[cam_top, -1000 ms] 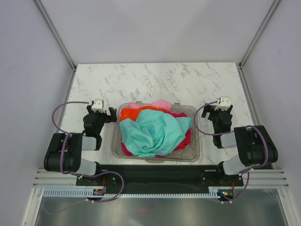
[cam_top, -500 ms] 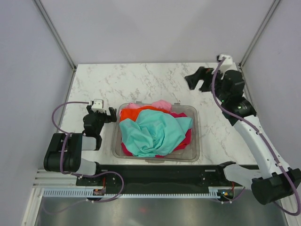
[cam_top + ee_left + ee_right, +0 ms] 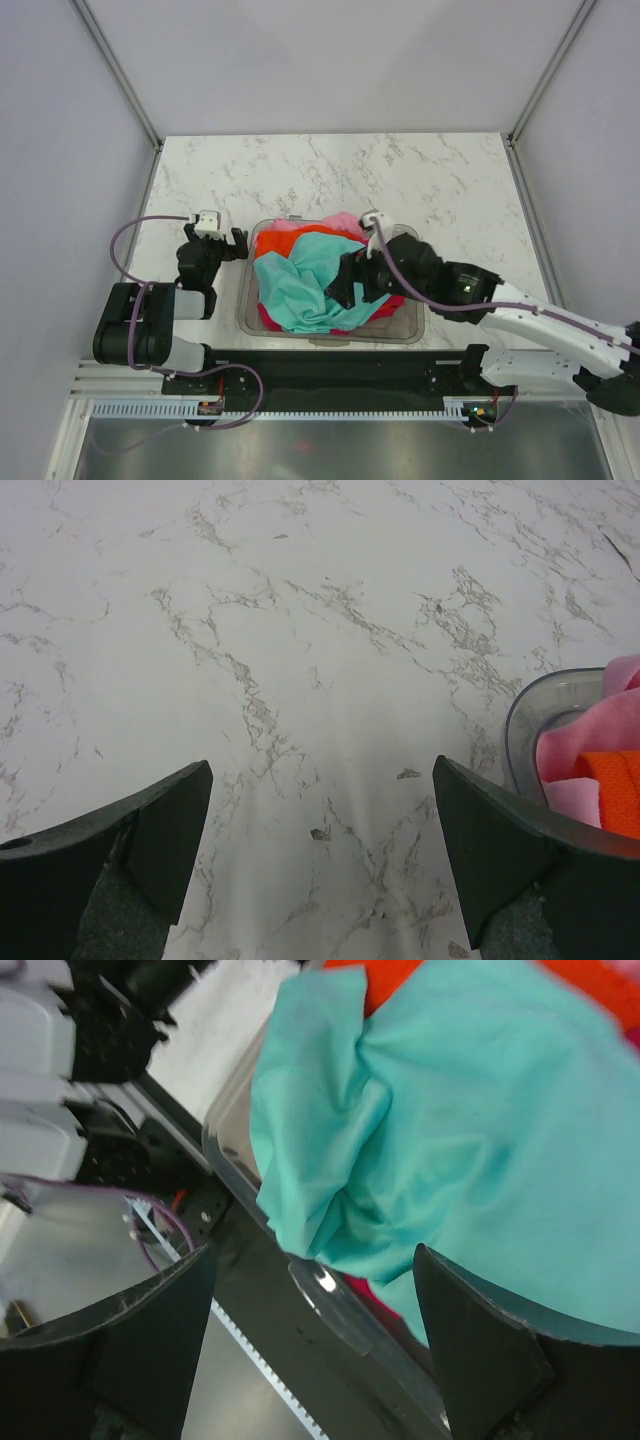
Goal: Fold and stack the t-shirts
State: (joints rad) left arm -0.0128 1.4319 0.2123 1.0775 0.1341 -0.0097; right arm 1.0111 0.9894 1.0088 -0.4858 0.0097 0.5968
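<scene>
between the two arm bases, near the front edge of the marble table (image 3: 330, 170), a clear plastic bin (image 3: 413, 318) holds all four t-shirts in one loose heap, none of them folded. the teal t-shirt (image 3: 300, 285) lies crumpled on top and covers most of the pile. the orange t-shirt (image 3: 290, 240) shows under it at the far side. the light pink t-shirt (image 3: 342, 220) bulges up at the far rim. the magenta t-shirt (image 3: 268, 318) peeks out along the near-left edge and again at the right side of the bin.

the right arm (image 3: 520, 310) stretches from its base at the lower right across to the left. it puts the right gripper (image 3: 345, 290) over the middle-right of the teal cloth. in the right wrist view its fingers (image 3: 150, 1340) stand spread wide with nothing between them. the teal folds fill the view beyond, with the near rim of the bin and the black base rail (image 3: 330, 365) below. whether the fingertips touch the cloth cannot be told.

the left arm (image 3: 150, 320) sits folded to the left of the bin. the left gripper (image 3: 232, 243) is low over the table, just beside the bin's far-left corner. its jaws are wide apart too, with only bare marble between them. the left wrist view catches the bin's rounded corner at its right edge, with pink and orange cloth inside.
</scene>
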